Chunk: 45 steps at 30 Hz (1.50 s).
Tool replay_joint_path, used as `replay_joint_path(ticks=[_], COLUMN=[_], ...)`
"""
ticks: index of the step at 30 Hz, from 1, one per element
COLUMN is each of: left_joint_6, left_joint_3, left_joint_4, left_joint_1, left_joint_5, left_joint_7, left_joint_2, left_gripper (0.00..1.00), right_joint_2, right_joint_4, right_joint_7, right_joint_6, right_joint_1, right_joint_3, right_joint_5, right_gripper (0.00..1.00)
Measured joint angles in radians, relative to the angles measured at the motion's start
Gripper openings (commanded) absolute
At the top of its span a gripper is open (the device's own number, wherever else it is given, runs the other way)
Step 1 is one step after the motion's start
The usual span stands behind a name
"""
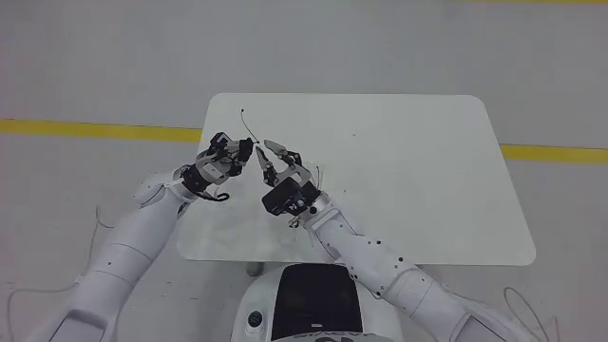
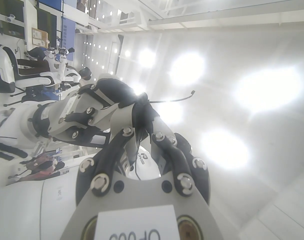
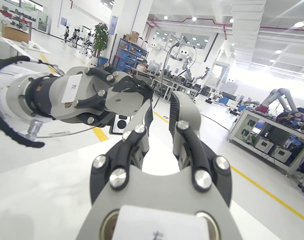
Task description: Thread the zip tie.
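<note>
A thin black zip tie (image 1: 249, 125) stands up over the left part of the white table (image 1: 399, 171), curving away from the robot. My left gripper (image 1: 245, 149) is shut on its lower end. In the left wrist view the zip tie (image 2: 176, 99) sticks out past the closed left gripper (image 2: 142, 106). My right gripper (image 1: 264, 148) is open, tip to tip with the left one. In the right wrist view the zip tie (image 3: 164, 68) rises just beyond the gap of the right gripper (image 3: 161, 101), held by the left gripper (image 3: 142, 89). Whether the right fingers touch it is unclear.
Both grippers hover above the table's left half, near its left edge (image 1: 204, 142). Bare tabletop stretches to the right and far side. A black cable loop (image 3: 7, 126) hangs from the left arm's wrist.
</note>
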Motion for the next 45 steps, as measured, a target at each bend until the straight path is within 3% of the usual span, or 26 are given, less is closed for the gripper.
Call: replay_joint_path(ticks=[6, 45], left_joint_6=[0.0, 0.0], left_joint_3=[0.0, 0.0], left_joint_4=[0.0, 0.0], left_joint_1=[0.0, 0.0], left_joint_5=[0.0, 0.0], left_joint_7=[0.0, 0.0], left_joint_2=[0.0, 0.0], left_gripper=[0.0, 0.0], right_joint_2=[-0.005, 0.0], right_joint_4=[0.006, 0.01], right_joint_7=[0.002, 0.024], right_joint_6=[-0.002, -0.013], right_joint_1=[0.001, -0.026], right_joint_3=[0.001, 0.05], right_joint_5=[0.0, 0.0], right_gripper=[0.0, 0.0])
